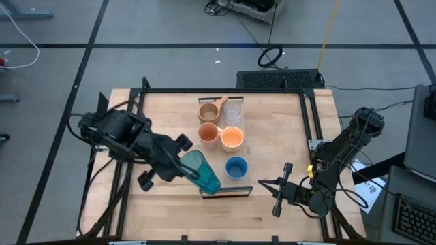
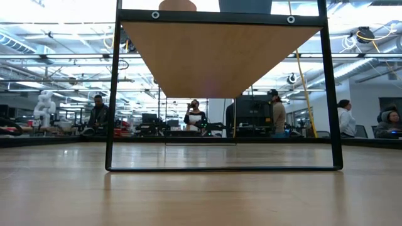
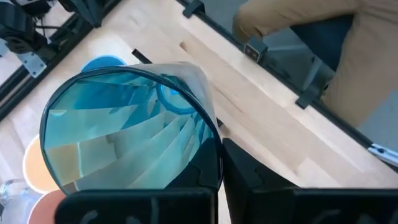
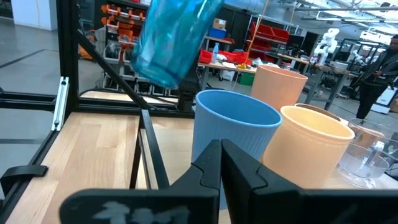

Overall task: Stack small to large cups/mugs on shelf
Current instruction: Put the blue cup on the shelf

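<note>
My left gripper (image 1: pixel 181 167) is shut on the tall teal tumbler (image 1: pixel 202 171), which is tilted in the air over the left end of the small raised shelf (image 1: pixel 226 192). From below, the low view shows the shelf (image 2: pixel 220 56) on its black frame. The blue cup (image 1: pixel 236 167) stands on the shelf. Farther back stand the small orange cup (image 1: pixel 232 137), the orange handled mug (image 1: pixel 208 133), the tan handled mug (image 1: pixel 209 110) and the clear glass cup (image 1: pixel 232 110). My right gripper (image 1: pixel 262 182) is shut and hovers by the shelf's right end, touching nothing. My left gripper holds the teal tumbler at its open rim (image 3: pixel 214 146). One finger (image 3: pixel 249 180) lies outside the wall; the other shows inside the tumbler's mouth. The fingers come from the table's left. The tumbler (image 4: pixel 174 37) is lifted clear and tilted, its base pointing away from the gripper.
A black metal frame (image 1: pixel 310 122) runs around the table's edges. Bare tabletop lies right of the cups and along the near edge. A person in tan trousers (image 3: pixel 311 37) sits just past the table's edge. Other people stand far back in the room (image 2: pixel 195 113).
</note>
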Controlling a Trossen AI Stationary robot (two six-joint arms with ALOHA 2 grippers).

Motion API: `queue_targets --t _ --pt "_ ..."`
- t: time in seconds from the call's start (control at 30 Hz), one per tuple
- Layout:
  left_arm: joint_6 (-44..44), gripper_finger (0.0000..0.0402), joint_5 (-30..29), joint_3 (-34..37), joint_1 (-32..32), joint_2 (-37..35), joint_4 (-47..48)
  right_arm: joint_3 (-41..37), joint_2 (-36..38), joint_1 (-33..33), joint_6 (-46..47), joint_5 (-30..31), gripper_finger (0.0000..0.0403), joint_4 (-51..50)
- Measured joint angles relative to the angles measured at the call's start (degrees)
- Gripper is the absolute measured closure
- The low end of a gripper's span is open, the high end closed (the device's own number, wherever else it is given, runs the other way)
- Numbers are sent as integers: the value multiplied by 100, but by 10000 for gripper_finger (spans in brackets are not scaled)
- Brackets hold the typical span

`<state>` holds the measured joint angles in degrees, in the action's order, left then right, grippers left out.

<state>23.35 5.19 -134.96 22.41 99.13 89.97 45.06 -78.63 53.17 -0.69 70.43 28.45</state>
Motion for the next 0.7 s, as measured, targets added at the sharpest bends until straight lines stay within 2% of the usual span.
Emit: queue_targets --t 0.33,0.7 --pt "0 393 -361 -1 -157 349 0 0 2 0 2 0 403 0" --pt "-109 390 -374 -1 -396 394 4 0 0 0 2 -1 403 -4"
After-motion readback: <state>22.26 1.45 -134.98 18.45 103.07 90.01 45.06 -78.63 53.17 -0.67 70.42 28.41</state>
